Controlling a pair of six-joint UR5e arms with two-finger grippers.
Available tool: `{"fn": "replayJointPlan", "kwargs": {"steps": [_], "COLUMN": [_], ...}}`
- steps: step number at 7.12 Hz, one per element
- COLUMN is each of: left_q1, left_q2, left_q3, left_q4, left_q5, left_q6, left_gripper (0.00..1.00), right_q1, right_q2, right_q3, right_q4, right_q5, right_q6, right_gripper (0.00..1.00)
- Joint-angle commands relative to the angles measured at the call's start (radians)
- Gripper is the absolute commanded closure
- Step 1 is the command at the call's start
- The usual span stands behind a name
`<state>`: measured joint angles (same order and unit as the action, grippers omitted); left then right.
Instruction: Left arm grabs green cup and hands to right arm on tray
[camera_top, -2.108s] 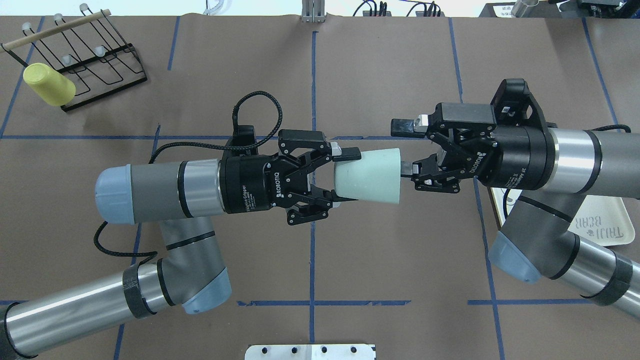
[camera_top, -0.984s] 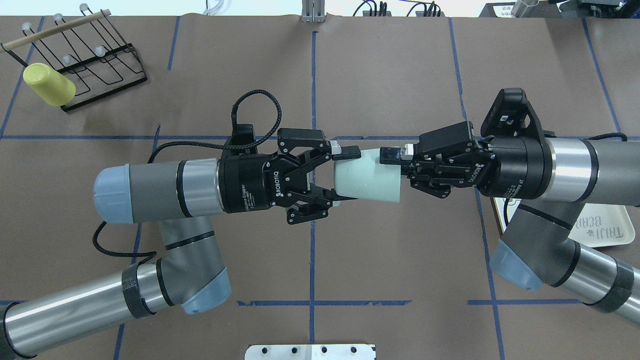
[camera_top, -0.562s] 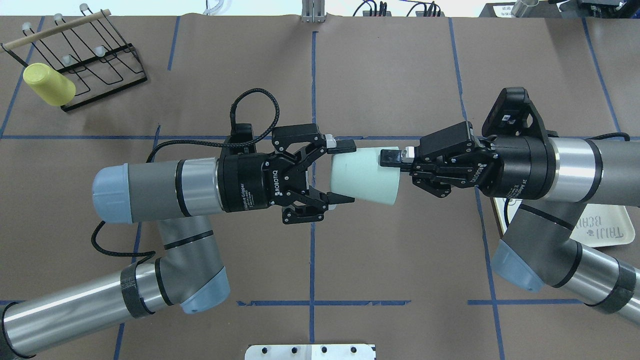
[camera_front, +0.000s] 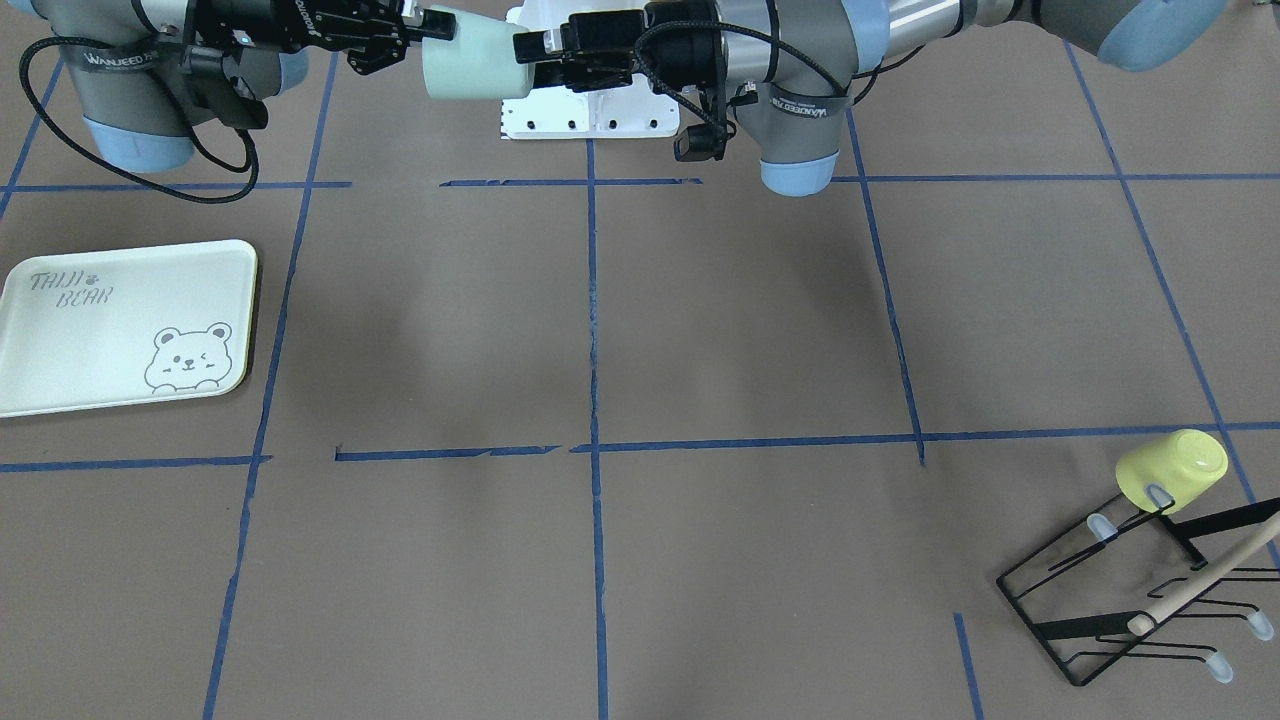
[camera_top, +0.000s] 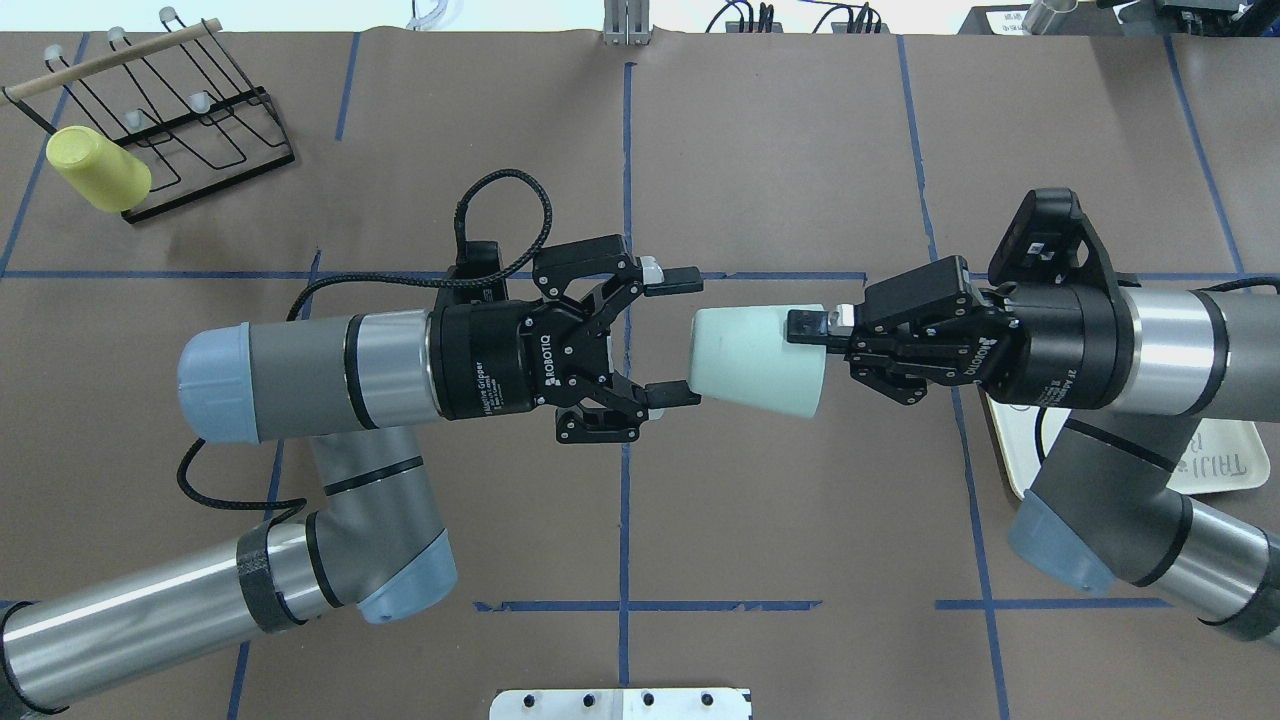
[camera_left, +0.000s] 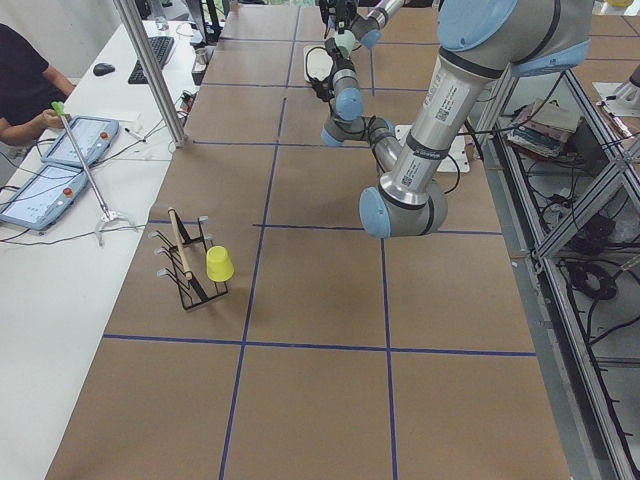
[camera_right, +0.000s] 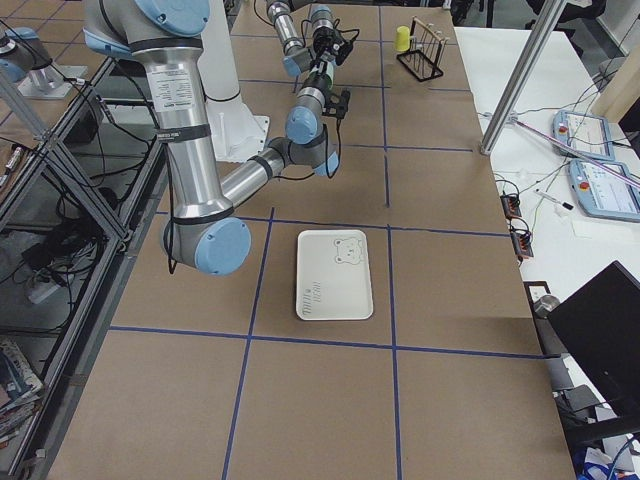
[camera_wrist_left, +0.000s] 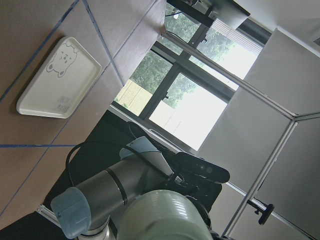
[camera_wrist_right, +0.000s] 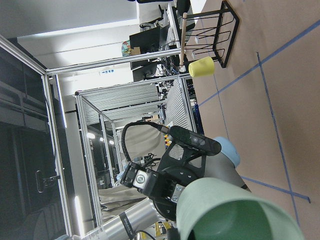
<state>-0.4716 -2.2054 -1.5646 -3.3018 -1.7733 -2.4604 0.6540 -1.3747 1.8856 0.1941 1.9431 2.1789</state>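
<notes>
Handover step, close to done by the look of it. The left gripper (camera_top: 678, 335) is spread wide with nothing in it. Its tips sit just beside the base of the green cup (camera_top: 755, 360), not touching. The cup is in mid-air over the middle of the table (camera_top: 800, 150), lying sideways with its base to the left and its mouth to the right. The right gripper (camera_top: 815, 335) is closed on the cup's rim, one finger over the outside wall and the other apparently inside the mouth.

The tray (camera_front: 120, 320) lies flat on the right, bare, partly under the right arm's elbow. The yellow cup (camera_top: 97, 168) hangs on the rack (camera_top: 190, 110), far left.

Next, probably: the left arm backs away, and the right arm swings to the tray, turns the cup upright, lowers it and lets go. A rim pinch is a thin hold, so go slowly.
</notes>
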Motion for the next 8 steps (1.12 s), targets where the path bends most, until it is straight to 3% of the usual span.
{"fn": "replayJointPlan", "kwargs": {"steps": [1, 3, 5, 6, 7, 8], "left_q1": [-0.012, -0.018, -0.062, -0.07, -0.073, -0.074], "left_q2": [0.003, 0.004, 0.003, 0.006, 0.004, 0.006], "left_q3": [0.003, 0.003, -0.011, -0.035, -0.085, -0.153], "left_q4": [0.016, 0.021, 0.173, 0.271, 0.461, 0.678], "left_q5": [0.0, 0.002, -0.003, -0.006, -0.006, -0.009], "left_q6": [0.006, 0.005, 0.021, 0.094, 0.185, 0.337], "left_gripper": [0.0, 0.0, 0.0, 0.0, 0.0, 0.0], "right_q1": [0.003, 0.08, 0.182, 0.218, 0.26, 0.312], "right_q2": [-0.175, -0.306, -0.378, -0.373, -0.373, -0.374], "right_q3": [0.091, 0.086, -0.007, -0.098, -0.121, -0.114], "right_q4": [-0.002, -0.004, -0.031, -0.065, -0.152, -0.314], "right_q5": [-0.106, -0.131, -0.133, -0.13, -0.124, -0.062], "right_q6": [-0.007, -0.063, -0.193, -0.285, -0.373, -0.512], "right_gripper": [1.0, 1.0, 1.0, 1.0, 1.0, 1.0]}}
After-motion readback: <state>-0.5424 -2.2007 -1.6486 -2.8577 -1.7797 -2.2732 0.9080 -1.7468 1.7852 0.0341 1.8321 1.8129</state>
